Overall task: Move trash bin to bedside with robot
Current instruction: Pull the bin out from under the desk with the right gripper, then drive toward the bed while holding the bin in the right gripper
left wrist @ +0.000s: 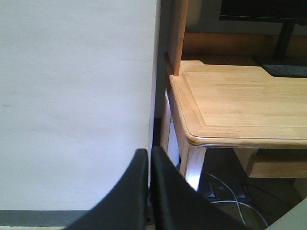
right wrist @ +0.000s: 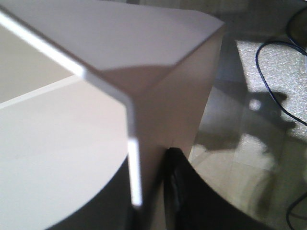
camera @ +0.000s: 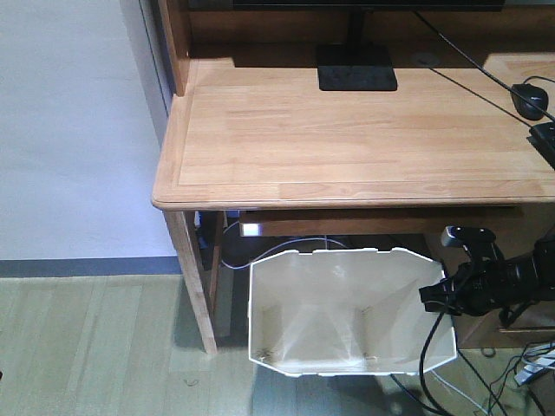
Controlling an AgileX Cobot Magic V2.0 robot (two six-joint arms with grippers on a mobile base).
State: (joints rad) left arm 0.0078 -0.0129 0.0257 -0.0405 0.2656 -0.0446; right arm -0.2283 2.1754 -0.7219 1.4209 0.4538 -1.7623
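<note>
Front view: the trash bin (camera: 338, 312) is held up off the wooden floor (camera: 87, 347), its back edge tucked under the front edge of the desk (camera: 347, 139), just right of the desk leg (camera: 192, 277). The right gripper (camera: 440, 295) reaches in from the right and sits at the bin's right rim. On the desk are a black monitor stand (camera: 355, 68) and, far right, a mouse (camera: 529, 100). Black cables (camera: 429, 364) trail on the floor beside the bin.

Left wrist view: the left gripper (left wrist: 149, 152) has its two black fingers pressed flat together with nothing between them. It points at the white wall (left wrist: 72, 96), with the desk's left corner off to the right.

Right wrist view: the bin's white corner fills the picture. The thin wall runs down between the two dark fingers (right wrist: 187, 191), one inside the bin and one outside, so the right gripper is clamped on the rim. Beyond it lies sunlit floor with a loop of cable.
</note>
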